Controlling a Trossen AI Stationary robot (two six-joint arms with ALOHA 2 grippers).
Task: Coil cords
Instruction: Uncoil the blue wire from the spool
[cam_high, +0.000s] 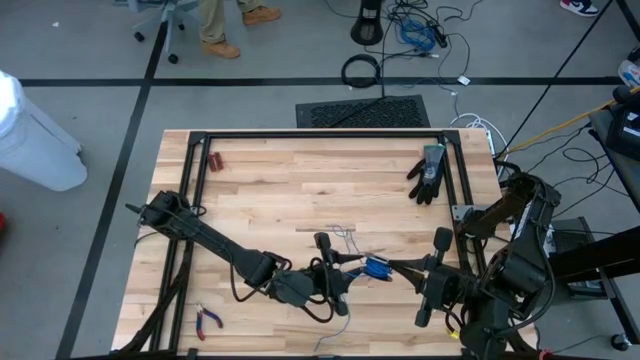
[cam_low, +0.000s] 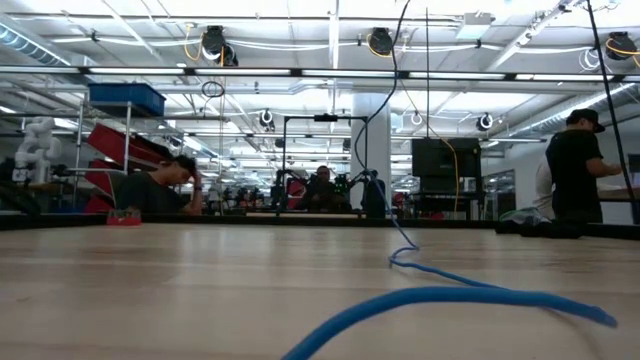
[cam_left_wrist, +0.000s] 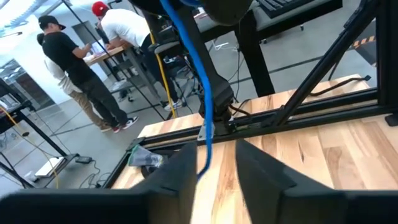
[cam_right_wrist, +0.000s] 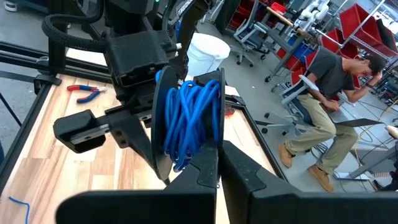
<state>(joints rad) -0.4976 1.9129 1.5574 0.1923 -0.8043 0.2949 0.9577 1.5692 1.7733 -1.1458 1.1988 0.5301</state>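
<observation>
So the cord runs lengthwise between the left gripper fingers, a quarter spread; right gripper pinches the coil.

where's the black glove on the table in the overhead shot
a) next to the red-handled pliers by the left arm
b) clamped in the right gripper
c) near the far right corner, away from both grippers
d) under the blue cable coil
c: in the high view the black glove lies near the table's far right corner, apart from the left gripper and right gripper, which meet at the blue cable coil.
</observation>
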